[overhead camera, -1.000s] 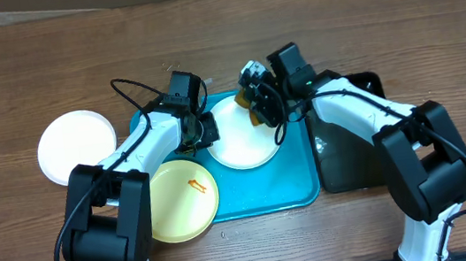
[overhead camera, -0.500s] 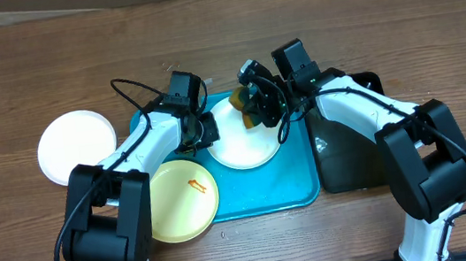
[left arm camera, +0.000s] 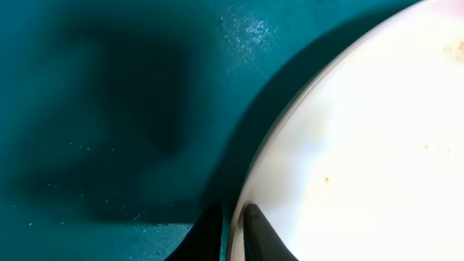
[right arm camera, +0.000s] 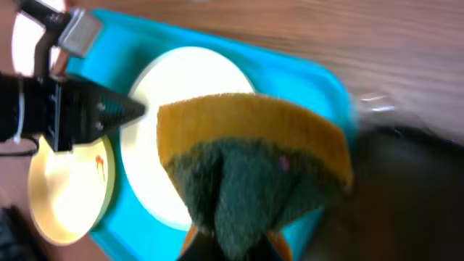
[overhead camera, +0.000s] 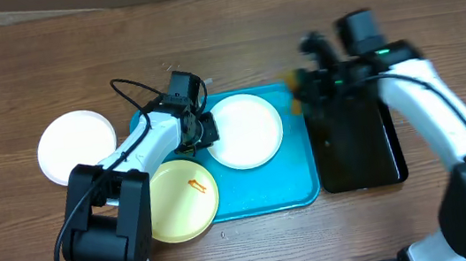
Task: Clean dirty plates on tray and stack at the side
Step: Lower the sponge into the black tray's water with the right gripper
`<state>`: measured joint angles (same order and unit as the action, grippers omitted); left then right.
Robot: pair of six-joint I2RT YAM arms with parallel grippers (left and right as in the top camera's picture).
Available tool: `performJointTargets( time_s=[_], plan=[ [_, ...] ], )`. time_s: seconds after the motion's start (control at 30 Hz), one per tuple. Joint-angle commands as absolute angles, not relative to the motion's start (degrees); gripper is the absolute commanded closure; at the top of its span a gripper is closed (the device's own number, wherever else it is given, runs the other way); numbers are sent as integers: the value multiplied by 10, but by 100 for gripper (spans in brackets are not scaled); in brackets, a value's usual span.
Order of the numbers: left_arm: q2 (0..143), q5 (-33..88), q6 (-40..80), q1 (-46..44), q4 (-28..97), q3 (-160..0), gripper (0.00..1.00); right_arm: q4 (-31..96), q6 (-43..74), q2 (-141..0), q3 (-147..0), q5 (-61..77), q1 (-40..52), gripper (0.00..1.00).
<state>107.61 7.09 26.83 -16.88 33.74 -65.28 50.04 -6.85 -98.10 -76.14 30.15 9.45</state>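
On the turquoise tray lies a white plate with a clean-looking face. My left gripper is shut on its left rim; in the left wrist view the fingertips pinch the edge of the plate above the tray. A pale yellow plate with a red-orange smear overlaps the tray's front-left corner. A second white plate rests on the table to the left. My right gripper, blurred, is shut on a yellow-and-green sponge near the tray's right rim.
A black glossy tray sits against the blue tray's right side, under my right arm. Cardboard edges line the far side of the wooden table.
My right arm has swung right with the sponge, off the white plate and toward the black tray. The left gripper stays on the plate's rim.
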Motion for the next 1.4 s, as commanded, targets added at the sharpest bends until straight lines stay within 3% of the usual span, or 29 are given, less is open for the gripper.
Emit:
performJointTargets(
  time_s=[0.0, 0.27, 0.6, 0.63, 0.67, 0.7, 0.8, 0.87, 0.9, 0.97, 1.07, 1.17, 1.37],
  plan=[
    [1087, 71, 258, -173, 331, -653, 86, 570, -57, -965, -772, 265, 50, 96],
    [1087, 71, 257, -173, 331, -653, 86, 585, 58, -974, -707, 81, 29, 96],
    [1087, 72, 258, -173, 331, -653, 86, 515, 62, -974, -621, 67, 30, 96],
    [1087, 72, 258, -173, 331, -653, 86, 515, 62, -974, -621, 67, 30, 92],
    [1087, 72, 258, -173, 331, -653, 86, 515, 62, -974, -621, 67, 30, 79],
    [1087, 72, 258, -173, 331, -653, 86, 515, 62, -974, -621, 67, 30, 73],
    [1087, 72, 257, -173, 332, -653, 86, 516, 62, -974, -625, 70, 30, 64],
    [1087, 74, 257, -173, 334, -653, 86, 520, 62, -974, -630, 87, 30, 48],
    [1087, 75, 257, -173, 338, -653, 86, 528, 62, -974, -640, 100, 30, 46],
    [1087, 75, 257, -173, 339, -653, 86, 531, 63, -974, -649, 106, 30, 52],
    [1087, 74, 257, -173, 338, -653, 86, 524, 64, -974, -651, 119, 30, 83],
    [1087, 74, 257, -173, 339, -653, 86, 521, 78, -974, -649, 119, 34, 95],
    [1087, 73, 257, -174, 342, -653, 86, 517, 78, -974, -648, 116, 70, 96]
  ],
)
